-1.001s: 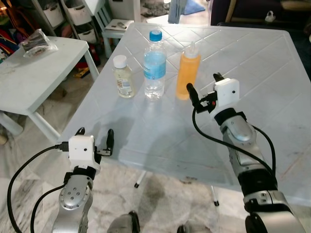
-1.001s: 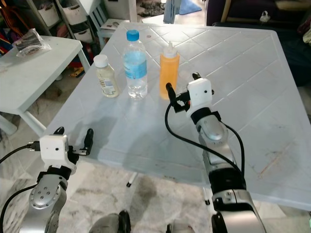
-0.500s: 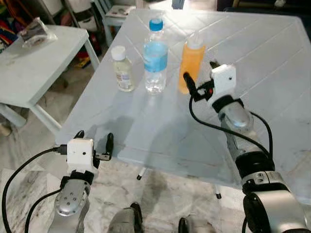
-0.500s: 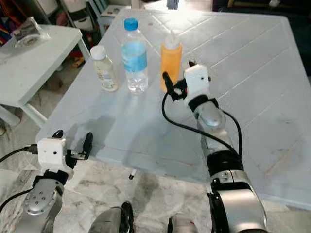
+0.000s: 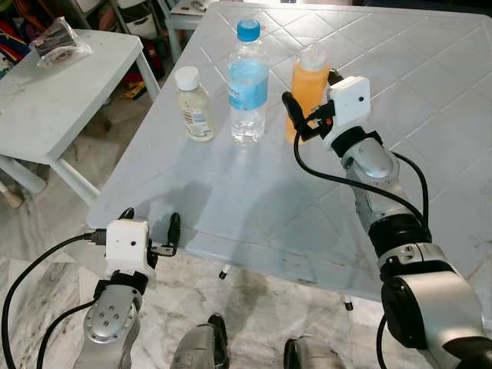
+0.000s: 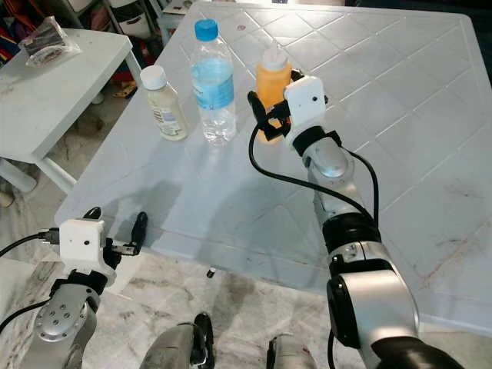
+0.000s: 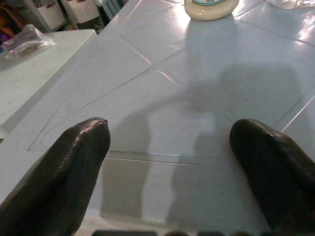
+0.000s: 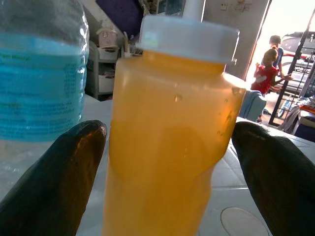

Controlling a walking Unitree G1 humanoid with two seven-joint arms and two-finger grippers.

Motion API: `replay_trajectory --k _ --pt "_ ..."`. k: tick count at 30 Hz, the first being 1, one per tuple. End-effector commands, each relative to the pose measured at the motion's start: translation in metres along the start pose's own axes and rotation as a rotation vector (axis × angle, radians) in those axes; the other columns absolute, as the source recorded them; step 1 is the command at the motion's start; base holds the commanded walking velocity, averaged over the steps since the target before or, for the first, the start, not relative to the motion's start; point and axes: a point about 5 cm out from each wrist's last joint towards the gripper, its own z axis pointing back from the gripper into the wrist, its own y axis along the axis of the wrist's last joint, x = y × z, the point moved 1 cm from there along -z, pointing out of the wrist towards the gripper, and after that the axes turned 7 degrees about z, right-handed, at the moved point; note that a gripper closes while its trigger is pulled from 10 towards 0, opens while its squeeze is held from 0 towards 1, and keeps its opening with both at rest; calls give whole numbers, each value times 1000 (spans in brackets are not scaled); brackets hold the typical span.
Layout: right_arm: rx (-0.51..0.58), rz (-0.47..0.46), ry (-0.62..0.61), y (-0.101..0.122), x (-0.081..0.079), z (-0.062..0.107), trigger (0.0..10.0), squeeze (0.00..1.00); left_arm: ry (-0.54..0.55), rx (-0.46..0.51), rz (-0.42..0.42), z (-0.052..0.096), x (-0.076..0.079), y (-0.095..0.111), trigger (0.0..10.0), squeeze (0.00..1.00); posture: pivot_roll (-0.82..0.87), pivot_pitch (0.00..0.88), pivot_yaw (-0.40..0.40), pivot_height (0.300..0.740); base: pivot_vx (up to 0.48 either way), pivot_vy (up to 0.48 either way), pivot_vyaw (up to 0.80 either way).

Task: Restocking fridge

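On the table (image 5: 430, 84): three bottles, with the right gripper (image 5: 310, 100) spread wide around the orange bottle (image 8: 167, 137).
Right wrist view shows clear gaps beside both fingers; left gripper (image 5: 150, 221) gapes at the near edge.

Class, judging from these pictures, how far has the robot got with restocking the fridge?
Nothing looks stocked yet: the small bottle, water bottle and orange squeeze bottle all stand on the white table. In hand: the right gripper, open, brackets the orange bottle. The left gripper idles at the table edge. Left: grasp and carry everything.
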Motion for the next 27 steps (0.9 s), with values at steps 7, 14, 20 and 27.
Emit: replay_trajectory --k 7,14,20,27 --pt "44 1 27 14 1 -14 10000 0 -1 -18 -8 2 0 0 10000 0 70 247 97 740 0 0 0" --pt "38 13 50 17 0 -20 0 0 -4 -19 -3 1 3 -1 10000 0 65 246 89 740 0 0 0" --pt "38 21 63 15 -3 -20 0 0 -2 -21 2 2 4 -2 10000 0 62 245 82 740 0 0 0" --pt "-18 23 74 8 -4 -18 196 0 -4 -24 4 0 5 -4 10000 0 48 243 79 740 0 0 0"
